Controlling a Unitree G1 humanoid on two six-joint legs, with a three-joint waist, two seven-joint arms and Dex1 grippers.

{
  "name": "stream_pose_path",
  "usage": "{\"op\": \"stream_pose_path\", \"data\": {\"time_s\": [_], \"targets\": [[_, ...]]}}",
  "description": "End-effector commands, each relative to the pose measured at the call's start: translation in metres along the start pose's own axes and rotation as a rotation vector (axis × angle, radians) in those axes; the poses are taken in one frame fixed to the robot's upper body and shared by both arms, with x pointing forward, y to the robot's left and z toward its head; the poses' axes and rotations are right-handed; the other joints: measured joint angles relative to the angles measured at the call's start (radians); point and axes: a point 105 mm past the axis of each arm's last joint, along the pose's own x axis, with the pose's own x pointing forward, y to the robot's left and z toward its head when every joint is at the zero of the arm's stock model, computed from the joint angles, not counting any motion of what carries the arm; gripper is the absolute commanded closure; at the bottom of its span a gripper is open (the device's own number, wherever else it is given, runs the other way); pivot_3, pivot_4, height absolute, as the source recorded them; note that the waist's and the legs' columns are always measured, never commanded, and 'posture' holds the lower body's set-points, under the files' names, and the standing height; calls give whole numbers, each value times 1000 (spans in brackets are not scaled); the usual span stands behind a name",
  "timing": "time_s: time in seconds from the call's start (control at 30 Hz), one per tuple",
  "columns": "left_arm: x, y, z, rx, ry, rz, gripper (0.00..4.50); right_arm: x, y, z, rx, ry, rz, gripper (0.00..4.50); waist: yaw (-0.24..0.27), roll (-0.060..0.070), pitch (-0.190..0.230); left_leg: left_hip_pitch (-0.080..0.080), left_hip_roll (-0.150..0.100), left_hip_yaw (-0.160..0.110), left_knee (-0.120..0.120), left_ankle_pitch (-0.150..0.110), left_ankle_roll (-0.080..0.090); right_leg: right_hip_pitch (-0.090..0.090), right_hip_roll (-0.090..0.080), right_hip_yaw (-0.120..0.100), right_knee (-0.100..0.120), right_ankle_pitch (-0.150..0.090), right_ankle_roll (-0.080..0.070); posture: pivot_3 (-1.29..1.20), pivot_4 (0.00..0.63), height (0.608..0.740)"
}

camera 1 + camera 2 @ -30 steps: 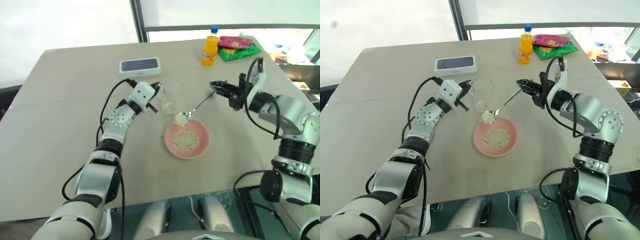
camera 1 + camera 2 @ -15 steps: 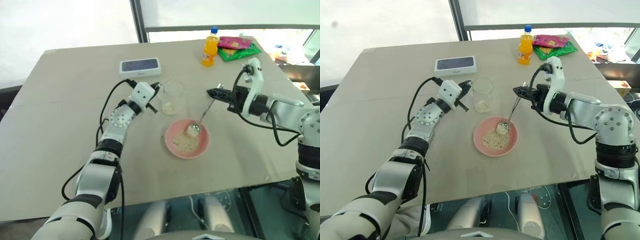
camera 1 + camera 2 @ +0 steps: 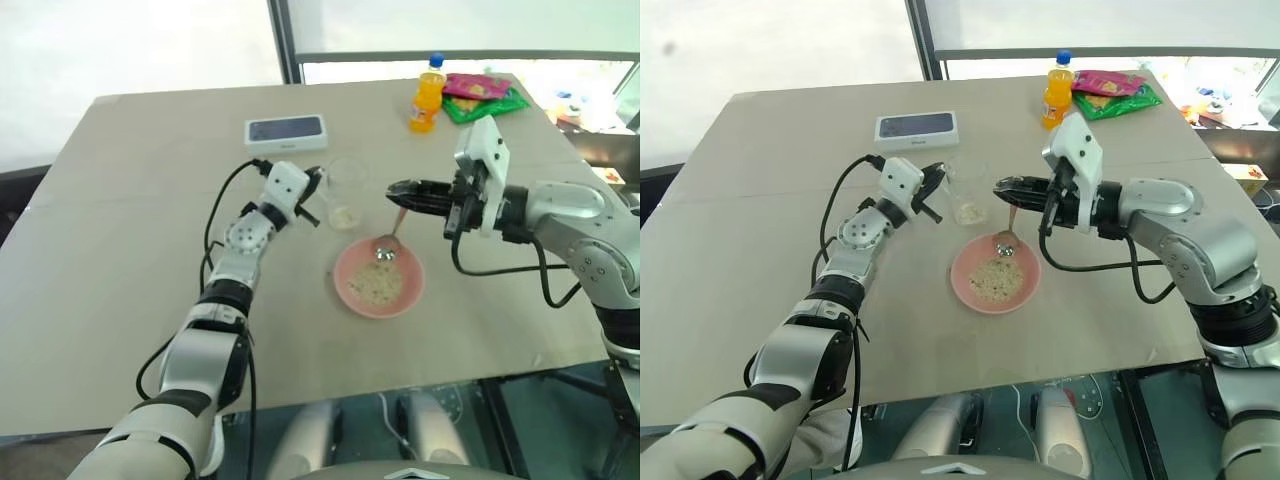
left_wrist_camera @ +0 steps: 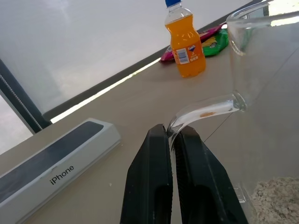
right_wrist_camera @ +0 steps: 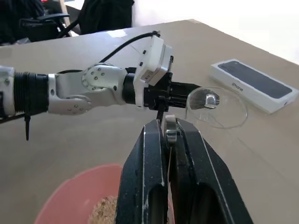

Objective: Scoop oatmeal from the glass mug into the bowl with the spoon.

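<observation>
Head view: pink bowl (image 3: pixel 379 283) sits centre of frame on the desk (image 3: pixel 120 260), oatmeal (image 3: pixel 376 287) heaped inside. Glass mug (image 3: pixel 345 192) stands just up-left of the bowl, a little oatmeal in its bottom. Left tool (image 3: pixel 312 192) is clamped on the mug handle from the left. Right tool (image 3: pixel 396 190) comes in from the right, level, pinching the top of the spoon (image 3: pixel 389 243); spoon hangs near vertical, head at the bowl's upper rim, looks emptied, though the head is too small to be sure. Clutter: white phone box (image 3: pixel 286 131) upper centre-left, orange soda bottle (image 3: pixel 426 97) and snack packets (image 3: pixel 480 95) upper right, all well apart from bowl and mug. Nothing sits between mug and bowl.

Left wrist view: black fingers (image 4: pixel 149 182) shut narrow on the clear handle (image 4: pixel 205 109); mug wall on the right, oat flakes at lower right. Phone box lower left, bottle top centre.

Right wrist view: fingers (image 5: pixel 145 186) closed on the spoon handle (image 5: pixel 170 128). Bowl rim at the bottom, mug mouth centre-right, left arm across the middle, phone box upper right.
</observation>
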Motion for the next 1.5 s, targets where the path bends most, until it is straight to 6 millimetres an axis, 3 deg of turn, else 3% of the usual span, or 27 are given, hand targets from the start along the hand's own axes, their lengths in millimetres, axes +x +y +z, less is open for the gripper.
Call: {"op": "stream_pose_path", "data": {"time_s": [0.03,0.33,0.43,0.53,0.73,0.9,1.0,1.07,1.17,1.5], "targets": [[0,0,5,7,-17,-4,4414,-5,6,21,-44,-61,33,4500,0,0,0,0,0,0,0,0,0,0,0,0,0,0,0,0,150,740],[0,1,9,16,-30,6,4414,-13,-58,91,262,-385,-188,4500,6,0,0,0,0,-2,-1,0,0,0,-1,0,-1,0,0,0,150,740],[1,-1,9,13,-32,1,4414,-9,-73,88,290,-392,-243,4500,10,0,0,0,0,-1,-2,0,-1,0,-1,0,-2,0,0,0,150,740],[1,-2,10,12,-36,-3,4414,2,-84,70,311,-355,-294,4500,13,0,0,-1,0,-1,-2,1,-1,0,-1,0,-3,0,0,0,150,740],[0,-2,10,27,-34,-9,4414,25,-98,50,300,-344,-337,4500,11,0,0,-1,0,-1,-2,2,-4,-1,-1,0,-2,0,0,0,150,740],[-2,3,10,36,-29,4,4414,36,-99,47,280,-333,-307,4500,11,0,0,-1,0,-1,-2,3,-4,-1,-1,0,-2,0,0,0,150,740],[-4,4,9,42,-24,10,4482,38,-97,46,271,-321,-283,3492,11,0,0,-1,0,-1,-2,2,-4,-1,-1,0,-2,0,0,0,150,740],[-6,6,7,43,-15,12,4482,37,-100,46,243,-324,-315,2402,8,0,0,-1,0,-1,-2,2,-4,-1,-1,0,-2,0,0,0,150,740],[-7,7,5,38,-8,19,4482,35,-100,49,248,-351,-317,1223,0,0,0,-1,0,-1,-2,3,-4,-1,-1,0,-2,0,0,0,150,740],[-8,5,6,-31,-23,18,4482,22,-106,53,272,-402,-344,1223,-7,0,0,-1,0,-1,-2,2,-4,-1,-1,0,-2,0,0,0,150,740]]}}
